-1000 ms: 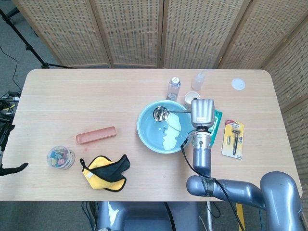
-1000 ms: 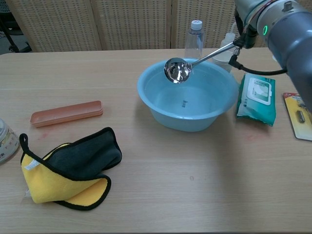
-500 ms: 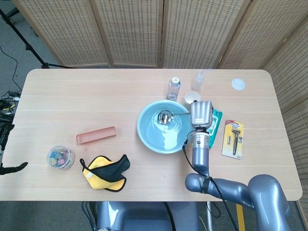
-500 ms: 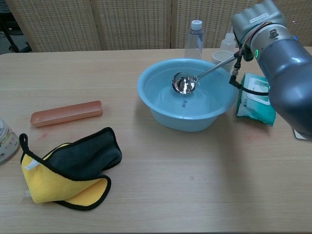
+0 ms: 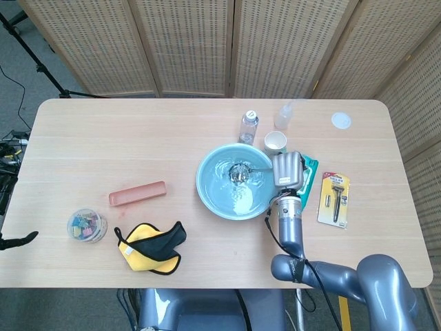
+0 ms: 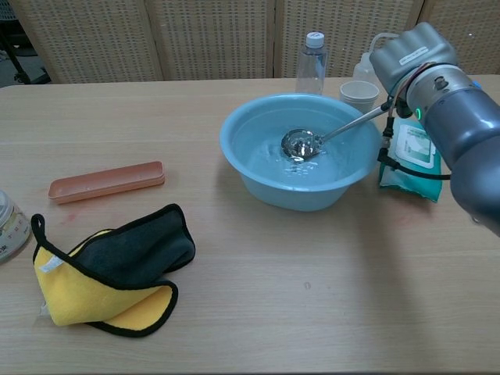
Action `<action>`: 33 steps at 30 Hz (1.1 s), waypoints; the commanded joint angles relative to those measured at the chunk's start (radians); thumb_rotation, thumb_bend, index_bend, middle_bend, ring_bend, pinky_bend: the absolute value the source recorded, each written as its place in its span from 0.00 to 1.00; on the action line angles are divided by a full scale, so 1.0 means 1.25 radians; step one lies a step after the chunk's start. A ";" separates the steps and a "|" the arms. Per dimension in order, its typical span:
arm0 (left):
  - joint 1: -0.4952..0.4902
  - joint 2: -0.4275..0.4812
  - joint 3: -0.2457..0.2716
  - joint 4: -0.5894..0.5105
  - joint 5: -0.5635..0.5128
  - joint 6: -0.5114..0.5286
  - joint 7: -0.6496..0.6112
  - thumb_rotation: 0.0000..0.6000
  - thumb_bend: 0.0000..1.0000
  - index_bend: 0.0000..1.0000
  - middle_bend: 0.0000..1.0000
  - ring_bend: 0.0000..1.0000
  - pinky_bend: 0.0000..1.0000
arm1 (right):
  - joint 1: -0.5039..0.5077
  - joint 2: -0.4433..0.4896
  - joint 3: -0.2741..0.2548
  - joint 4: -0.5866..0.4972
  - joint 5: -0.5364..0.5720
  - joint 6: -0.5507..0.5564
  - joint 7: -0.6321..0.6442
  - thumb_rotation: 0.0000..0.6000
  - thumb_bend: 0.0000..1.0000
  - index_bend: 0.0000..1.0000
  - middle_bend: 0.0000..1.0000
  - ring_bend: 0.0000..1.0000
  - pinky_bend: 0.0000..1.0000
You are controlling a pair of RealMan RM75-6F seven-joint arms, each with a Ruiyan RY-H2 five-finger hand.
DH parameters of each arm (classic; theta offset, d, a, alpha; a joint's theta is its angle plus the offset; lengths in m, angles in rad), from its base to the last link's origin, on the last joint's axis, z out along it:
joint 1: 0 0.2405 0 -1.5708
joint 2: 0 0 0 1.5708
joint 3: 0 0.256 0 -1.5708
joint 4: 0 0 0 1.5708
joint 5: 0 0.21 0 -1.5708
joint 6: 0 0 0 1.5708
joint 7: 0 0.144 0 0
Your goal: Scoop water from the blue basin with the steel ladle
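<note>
The blue basin (image 5: 210, 191) (image 6: 258, 178) holds rippling water right of the table's middle. The steel ladle (image 5: 240, 171) (image 6: 303, 143) has its bowl down in the water, its handle slanting up over the basin's right rim. My right hand (image 5: 287, 169) (image 6: 412, 57) grips the handle's end just outside that rim. My left hand shows only at the head view's left edge.
Behind the basin stand a clear bottle (image 5: 249, 125), a squeeze bottle (image 5: 285, 114) and a paper cup (image 5: 275, 143). A green wipes pack (image 6: 412, 158) and a razor card (image 5: 334, 198) lie to its right. A pink tray (image 5: 137, 194), a yellow-black cloth (image 5: 151, 246) and a clip jar (image 5: 87, 224) lie left.
My right hand has come down and the ladle's bowl has dropped from above the basin's far rim into the water, which now ripples.
</note>
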 commanded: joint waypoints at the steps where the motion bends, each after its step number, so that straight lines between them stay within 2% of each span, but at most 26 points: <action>1: 0.000 0.000 0.001 0.000 0.001 0.000 0.000 1.00 0.00 0.00 0.00 0.00 0.00 | -0.011 0.011 -0.001 -0.028 0.007 0.001 -0.021 1.00 1.00 0.81 0.94 0.85 1.00; 10: -0.002 -0.003 0.004 -0.002 0.008 -0.002 0.009 1.00 0.00 0.00 0.00 0.00 0.00 | -0.028 0.055 0.042 -0.147 0.078 0.008 -0.061 1.00 1.00 0.82 0.94 0.85 1.00; 14: -0.002 -0.004 0.004 -0.003 0.008 -0.001 0.013 1.00 0.00 0.00 0.00 0.00 0.00 | -0.025 0.078 0.082 -0.211 0.144 0.020 -0.091 1.00 1.00 0.82 0.94 0.86 1.00; 20: -0.002 -0.005 0.006 -0.004 0.010 -0.002 0.014 1.00 0.00 0.00 0.00 0.00 0.00 | -0.018 0.098 0.104 -0.245 0.175 0.033 -0.106 1.00 1.00 0.82 0.94 0.86 1.00; 24: -0.001 -0.003 0.005 -0.005 0.006 -0.003 0.010 1.00 0.00 0.00 0.00 0.00 0.00 | -0.016 0.125 0.154 -0.287 0.234 0.041 -0.102 1.00 1.00 0.83 0.94 0.86 1.00; 33: -0.002 -0.001 0.006 -0.006 0.009 -0.004 0.008 1.00 0.00 0.00 0.00 0.00 0.00 | 0.001 0.184 0.212 -0.359 0.339 0.050 -0.113 1.00 1.00 0.83 0.94 0.86 1.00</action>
